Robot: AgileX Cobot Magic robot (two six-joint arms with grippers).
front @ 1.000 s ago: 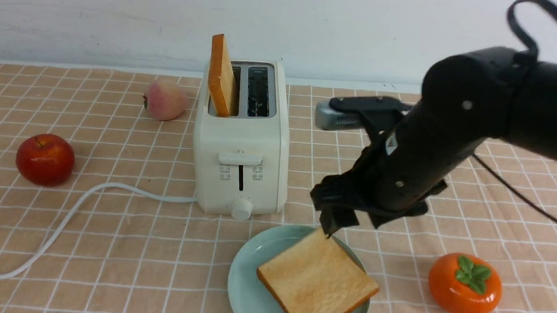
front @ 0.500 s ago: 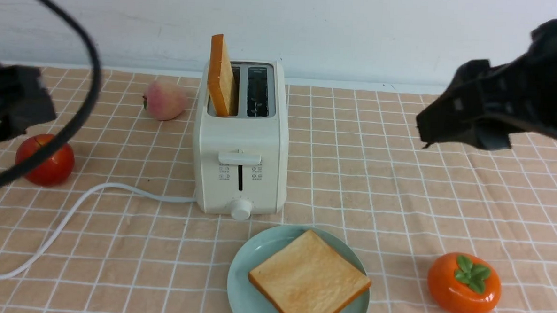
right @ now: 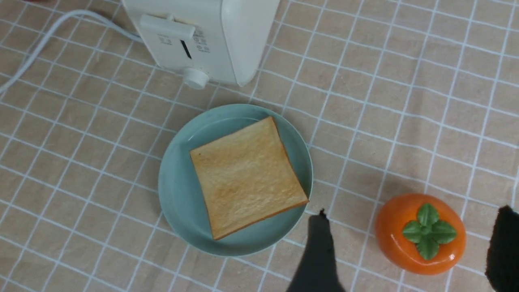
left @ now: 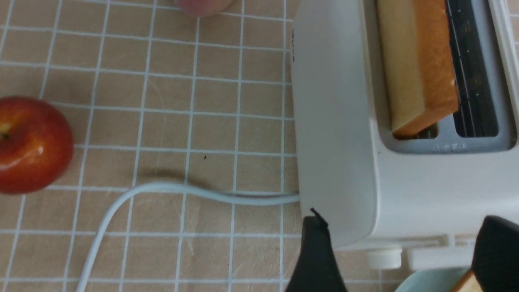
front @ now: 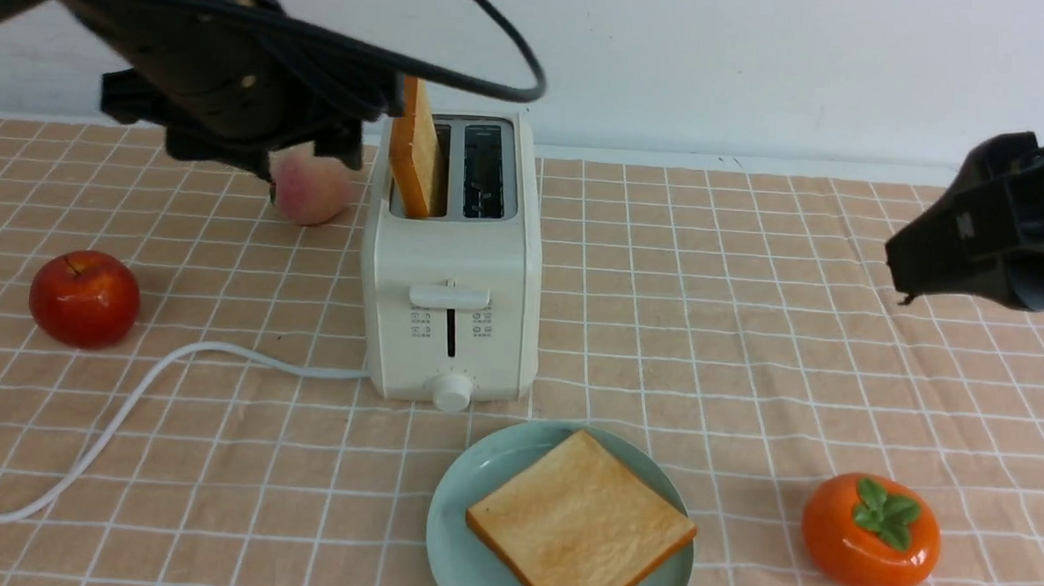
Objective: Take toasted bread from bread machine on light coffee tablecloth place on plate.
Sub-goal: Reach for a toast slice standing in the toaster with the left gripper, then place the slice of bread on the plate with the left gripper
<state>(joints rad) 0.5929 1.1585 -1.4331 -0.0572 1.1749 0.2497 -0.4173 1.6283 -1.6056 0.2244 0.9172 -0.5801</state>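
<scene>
One slice of toasted bread point(front: 580, 533) lies flat on the mint-green plate point(front: 455, 523) in front of the bread machine point(front: 453, 264). The second slice point(front: 416, 143) stands upright in the machine's left slot; it also shows in the left wrist view point(left: 417, 69). My left arm point(front: 231, 95) hangs high, just left of that slice, apart from it. My left gripper point(left: 405, 255) is open and empty. My right gripper point(front: 910, 275) is raised at the far right, open and empty point(right: 411, 251), above the persimmon. The plate with its slice also shows in the right wrist view point(right: 178, 194).
An orange persimmon point(front: 870, 533) sits right of the plate. A red apple point(front: 85, 298) and a peach point(front: 310, 191) lie left of the machine. The white cord point(front: 130, 399) runs left over the tablecloth point(front: 705, 336). A white wall stands behind.
My right gripper has left the slice on the plate and pulled up and away to the right. My left arm has swung in from the left to beside the toaster's standing slice.
</scene>
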